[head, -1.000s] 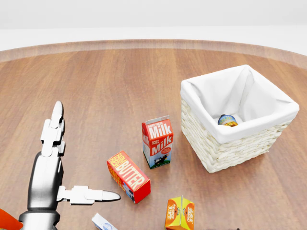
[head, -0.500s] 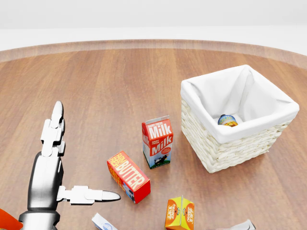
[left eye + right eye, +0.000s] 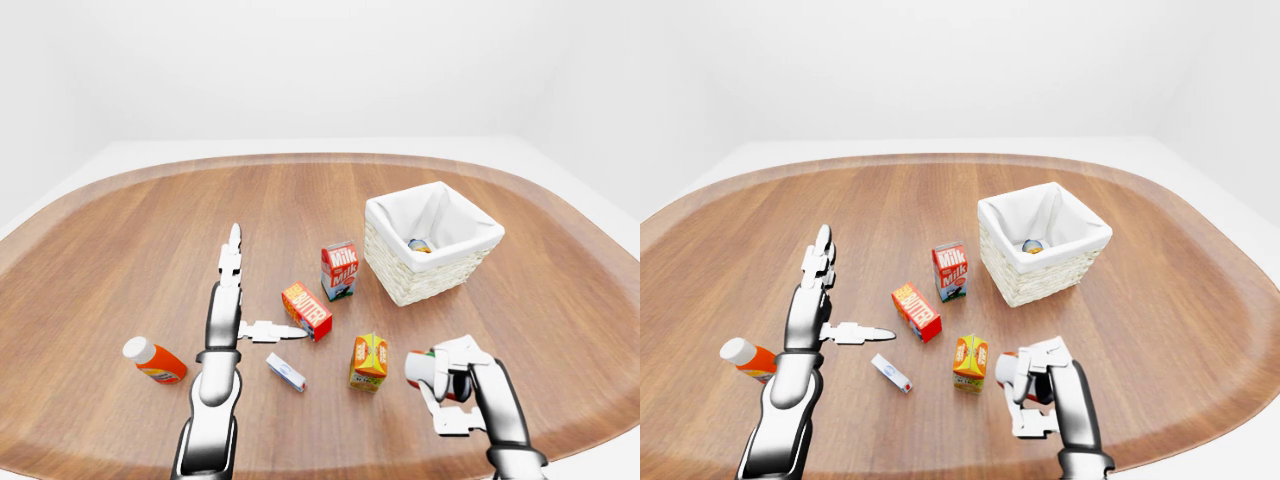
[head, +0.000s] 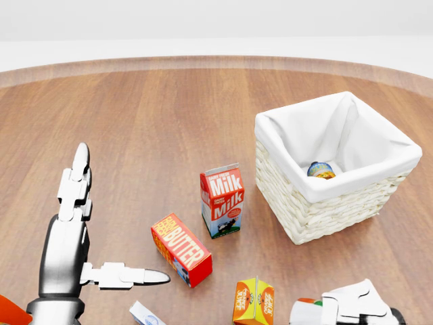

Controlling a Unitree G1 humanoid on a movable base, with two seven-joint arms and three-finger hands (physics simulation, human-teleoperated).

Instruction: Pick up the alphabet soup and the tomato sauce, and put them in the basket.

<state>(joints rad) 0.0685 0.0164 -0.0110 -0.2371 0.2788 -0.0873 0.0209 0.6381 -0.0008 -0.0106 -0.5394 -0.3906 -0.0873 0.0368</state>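
Red-labelled tomato sauce can, gripped by the right hand, has risen into head view; the left hand stays spread, empty.

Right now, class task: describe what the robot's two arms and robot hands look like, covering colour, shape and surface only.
Both arms are smooth, blocky black shells with white parts. The left robot hand has white, blocky, segmented fingers ending in pointed silver tips. The right robot hand has the same white, boxy segments, with dark parts inside. No cables, markings or sleeves show.

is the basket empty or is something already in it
Not empty: one can lies inside the basket, against the white liner.
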